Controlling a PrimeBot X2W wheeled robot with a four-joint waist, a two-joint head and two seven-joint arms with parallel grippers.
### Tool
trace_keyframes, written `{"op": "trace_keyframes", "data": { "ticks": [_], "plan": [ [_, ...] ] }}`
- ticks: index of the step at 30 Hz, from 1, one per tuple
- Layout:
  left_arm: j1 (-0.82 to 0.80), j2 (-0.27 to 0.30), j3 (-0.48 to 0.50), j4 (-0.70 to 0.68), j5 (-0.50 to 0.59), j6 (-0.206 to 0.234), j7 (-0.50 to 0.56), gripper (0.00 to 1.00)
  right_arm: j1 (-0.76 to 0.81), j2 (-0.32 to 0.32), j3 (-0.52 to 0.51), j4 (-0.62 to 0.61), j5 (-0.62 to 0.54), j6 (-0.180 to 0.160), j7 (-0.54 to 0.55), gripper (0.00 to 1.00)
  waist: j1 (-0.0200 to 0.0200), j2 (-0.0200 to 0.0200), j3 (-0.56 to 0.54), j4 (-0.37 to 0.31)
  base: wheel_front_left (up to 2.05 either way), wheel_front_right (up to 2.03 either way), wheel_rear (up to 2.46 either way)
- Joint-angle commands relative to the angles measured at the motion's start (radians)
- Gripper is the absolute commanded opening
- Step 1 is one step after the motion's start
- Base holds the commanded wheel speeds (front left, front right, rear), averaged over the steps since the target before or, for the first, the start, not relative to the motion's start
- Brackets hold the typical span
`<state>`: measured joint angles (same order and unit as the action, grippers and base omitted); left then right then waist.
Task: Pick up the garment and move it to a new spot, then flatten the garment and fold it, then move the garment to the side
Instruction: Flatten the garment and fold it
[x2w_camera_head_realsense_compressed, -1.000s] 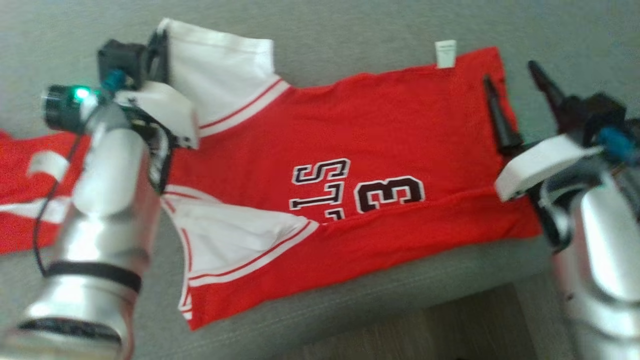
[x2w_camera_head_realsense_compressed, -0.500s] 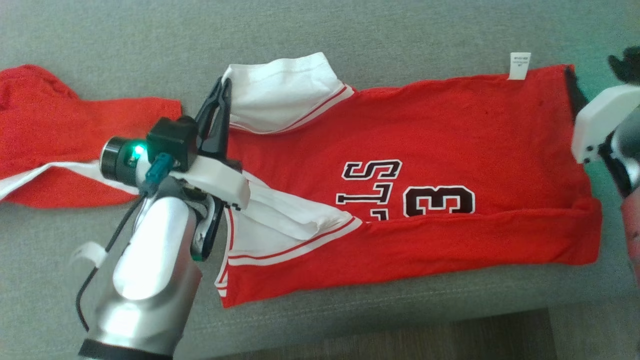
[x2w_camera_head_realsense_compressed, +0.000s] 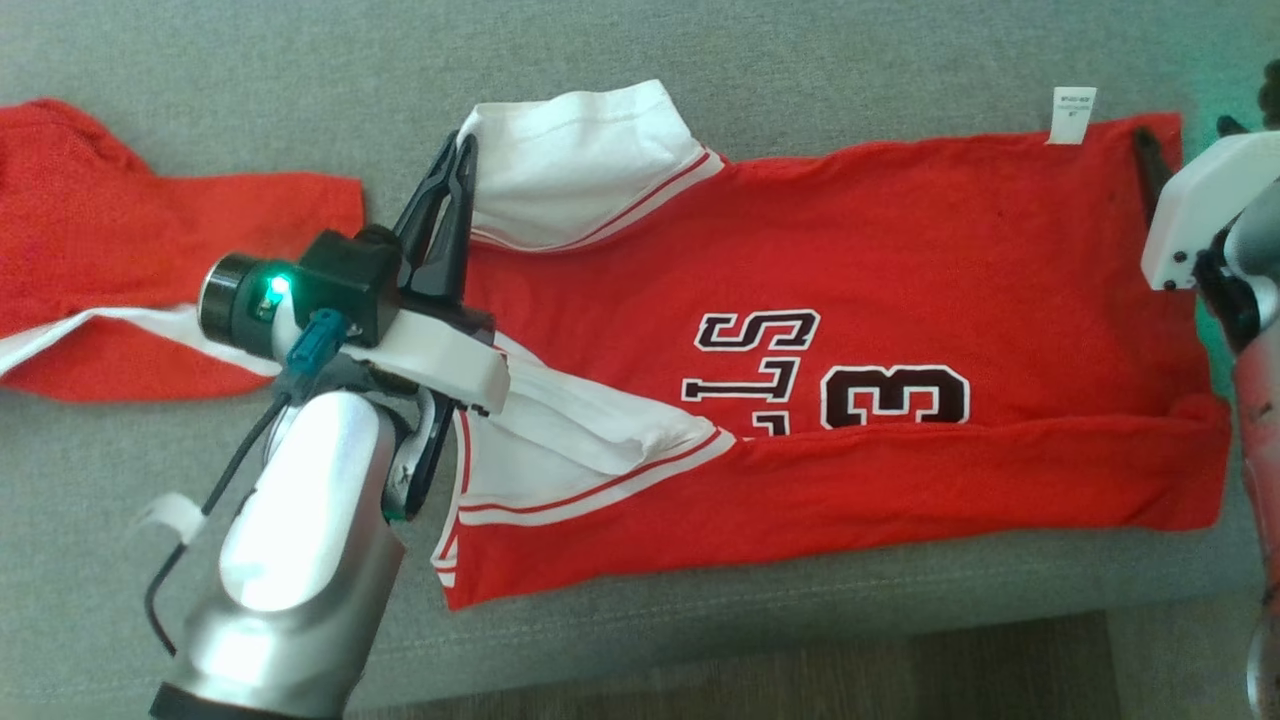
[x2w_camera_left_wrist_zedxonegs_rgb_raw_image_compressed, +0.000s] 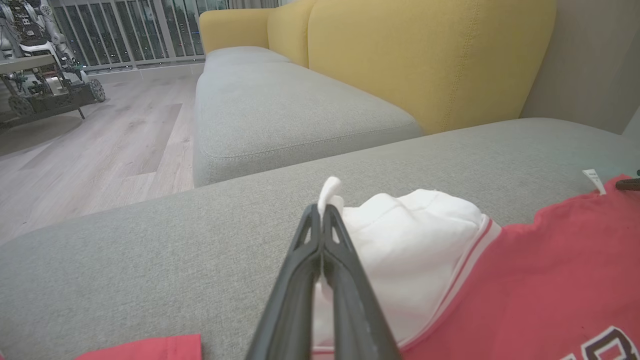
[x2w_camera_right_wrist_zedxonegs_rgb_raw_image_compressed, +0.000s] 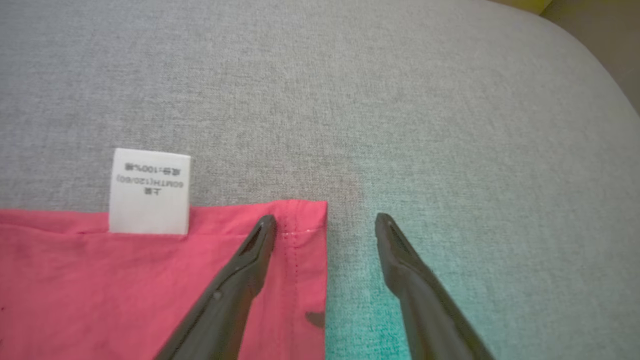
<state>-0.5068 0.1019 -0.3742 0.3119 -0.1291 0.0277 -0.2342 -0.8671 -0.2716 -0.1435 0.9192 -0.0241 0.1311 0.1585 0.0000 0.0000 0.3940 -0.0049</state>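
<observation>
The red garment (x2w_camera_head_realsense_compressed: 900, 260) lay spread flat across the grey sofa seat (x2w_camera_head_realsense_compressed: 700, 50), close to its front edge, with dark lettering facing up. A strip along the side nearest that front edge was folded back over the lower part of the lettering. The left gripper (x2w_camera_head_realsense_compressed: 458, 160) was at the garment's left end, towards the rear of the seat. Its fingers were pressed together on the edge of the white sleeve (x2w_camera_head_realsense_compressed: 580, 160), and a tuft of white cloth showed above the tips in the left wrist view. The right gripper (x2w_camera_right_wrist_zedxonegs_rgb_raw_image_compressed: 325, 220) had its fingers (x2w_camera_right_wrist_zedxonegs_rgb_raw_image_compressed: 250, 255) spread apart at the garment's right rear corner. One finger was over the red hem and the other over bare seat fabric, with nothing held. A white label (x2w_camera_right_wrist_zedxonegs_rgb_raw_image_compressed: 150, 190) projected from the rear hem just beside that corner. A second red cloth (x2w_camera_head_realsense_compressed: 150, 250) lay at the seat's left end, apart from the garment.
</observation>
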Motion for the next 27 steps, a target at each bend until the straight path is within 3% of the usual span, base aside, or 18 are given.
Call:
{"op": "trace_keyframes", "data": {
  "ticks": [1,10,11,12,13,27],
  "plan": [
    [-0.014,0.029,0.027,-0.043,-0.007,0.009,0.004,0.0,-0.03,0.002,0.003,-0.015,0.003,0.0,-0.01,1.0,0.0,0.0,0.003,0.001,0.0,0.0,0.0],
    [-0.015,0.039,0.018,-0.078,-0.01,0.015,0.02,0.0,-0.068,0.015,-0.009,0.09,0.004,0.0,-0.041,1.0,0.0,0.0,0.017,0.007,0.0,0.0,0.0],
    [-0.015,0.04,0.018,-0.08,-0.01,0.016,0.022,0.0,-0.072,0.017,-0.006,0.101,0.007,0.0,-0.043,0.71,0.0,0.0,0.017,0.007,0.0,0.0,0.0],
    [-0.015,0.041,0.017,-0.081,-0.01,0.017,0.024,0.0,-0.075,0.017,-0.004,0.109,0.009,0.0,-0.048,0.2,0.0,0.0,0.017,0.008,0.0,0.0,0.0],
    [-0.015,0.043,0.017,-0.082,-0.011,0.018,0.025,0.0,-0.077,0.017,-0.002,0.117,0.011,0.0,-0.053,0.0,0.0,0.0,0.017,0.007,0.0,0.0,0.0],
    [0.016,0.059,0.037,-0.069,-0.035,0.047,0.024,0.0,-0.054,0.009,0.057,0.17,0.024,0.0,-0.215,0.0,0.0,0.0,-0.056,-0.003,0.0,0.0,0.0]
  ]
}}
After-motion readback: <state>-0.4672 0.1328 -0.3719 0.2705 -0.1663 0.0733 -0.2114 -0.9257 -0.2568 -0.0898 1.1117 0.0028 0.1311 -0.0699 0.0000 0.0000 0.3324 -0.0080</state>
